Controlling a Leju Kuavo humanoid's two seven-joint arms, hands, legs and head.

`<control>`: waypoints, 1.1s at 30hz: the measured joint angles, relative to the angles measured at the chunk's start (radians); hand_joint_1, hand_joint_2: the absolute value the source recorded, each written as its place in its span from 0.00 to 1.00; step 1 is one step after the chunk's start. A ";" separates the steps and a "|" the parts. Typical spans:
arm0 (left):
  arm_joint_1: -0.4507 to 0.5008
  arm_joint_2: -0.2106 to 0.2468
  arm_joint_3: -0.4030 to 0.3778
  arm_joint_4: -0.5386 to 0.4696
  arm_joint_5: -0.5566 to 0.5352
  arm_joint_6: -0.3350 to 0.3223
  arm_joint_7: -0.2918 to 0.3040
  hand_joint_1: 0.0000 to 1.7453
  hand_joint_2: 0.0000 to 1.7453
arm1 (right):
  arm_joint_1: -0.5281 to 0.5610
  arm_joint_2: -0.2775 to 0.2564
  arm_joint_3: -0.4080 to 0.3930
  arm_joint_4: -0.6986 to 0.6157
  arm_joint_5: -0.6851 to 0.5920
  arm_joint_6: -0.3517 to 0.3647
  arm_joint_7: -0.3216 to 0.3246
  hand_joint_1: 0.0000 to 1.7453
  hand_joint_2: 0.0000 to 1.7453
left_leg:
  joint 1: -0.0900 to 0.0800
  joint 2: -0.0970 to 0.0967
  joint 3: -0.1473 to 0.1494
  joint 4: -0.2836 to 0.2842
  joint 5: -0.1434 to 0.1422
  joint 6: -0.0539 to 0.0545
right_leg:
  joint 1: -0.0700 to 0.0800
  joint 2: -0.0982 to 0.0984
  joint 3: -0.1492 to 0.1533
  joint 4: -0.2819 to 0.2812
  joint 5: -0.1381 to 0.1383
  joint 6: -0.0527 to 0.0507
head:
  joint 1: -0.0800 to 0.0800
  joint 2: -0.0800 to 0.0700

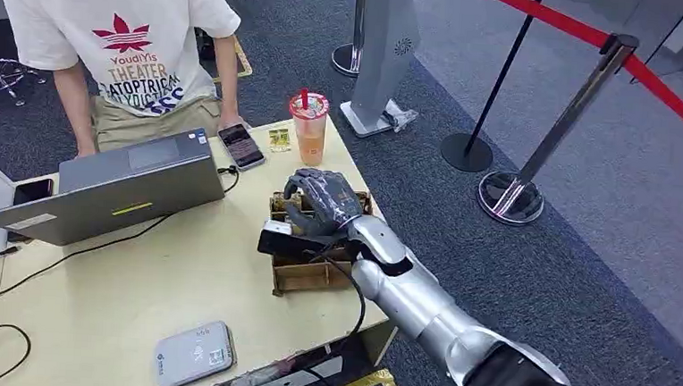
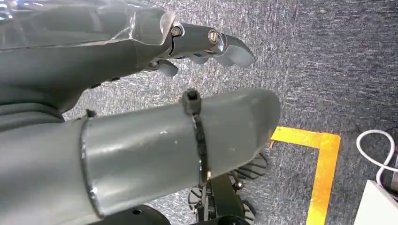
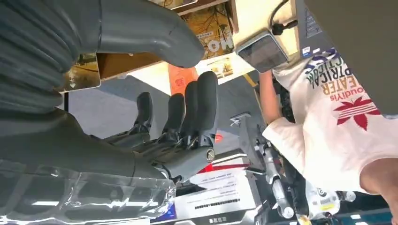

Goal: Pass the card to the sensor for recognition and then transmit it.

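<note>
Wooden card tray (image 1: 301,276) lies under the right hand (image 1: 322,201).

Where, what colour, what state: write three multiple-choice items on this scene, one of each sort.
1. Where is the right hand?
A. on the laptop
B. over the wooden tray
C. on the floor

2. What colour is the barrier belt?
A. red
B. blue
C. green

3. How is the laptop?
A. shut
B. upside down
C. open

Key: 1 B, the right hand reaches down over the wooden tray at the table's edge. 2 A, the barrier belt between the posts is red. 3 C, the laptop has its lid raised before the person.
</note>
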State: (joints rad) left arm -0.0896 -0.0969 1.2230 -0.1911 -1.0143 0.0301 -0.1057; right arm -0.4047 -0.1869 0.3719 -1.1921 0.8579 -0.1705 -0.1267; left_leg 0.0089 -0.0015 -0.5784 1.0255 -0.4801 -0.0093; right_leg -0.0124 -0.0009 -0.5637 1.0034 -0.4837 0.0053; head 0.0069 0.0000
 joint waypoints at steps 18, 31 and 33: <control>0.000 0.000 0.000 0.000 -0.004 0.000 -0.001 0.00 0.00 | 0.004 -0.001 0.002 0.015 0.004 0.003 0.028 0.54 1.00 | 0.000 0.000 0.000 0.000 0.000 0.000 | 0.000 0.000 0.000 0.000 0.000 0.000 | 0.000 0.000; -0.001 0.000 0.000 0.000 -0.002 -0.001 0.001 0.00 0.00 | 0.015 0.000 0.006 0.024 0.022 0.018 0.027 0.52 1.00 | 0.000 0.000 0.000 0.000 0.000 0.000 | 0.000 0.000 0.000 0.000 0.000 0.000 | 0.000 0.000; 0.000 0.000 0.000 0.000 0.002 0.000 0.001 0.00 0.00 | 0.015 0.003 0.011 0.030 0.022 0.024 0.026 0.52 1.00 | 0.000 0.000 -0.001 0.000 0.000 0.000 | 0.000 0.000 0.000 0.000 0.000 0.000 | 0.000 0.000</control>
State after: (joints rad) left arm -0.0901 -0.0969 1.2230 -0.1911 -1.0124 0.0298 -0.1049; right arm -0.3898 -0.1839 0.3826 -1.1623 0.8801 -0.1469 -0.1007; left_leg 0.0089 -0.0017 -0.5789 1.0255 -0.4801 -0.0093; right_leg -0.0124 -0.0010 -0.5639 1.0034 -0.4837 0.0053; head 0.0069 0.0000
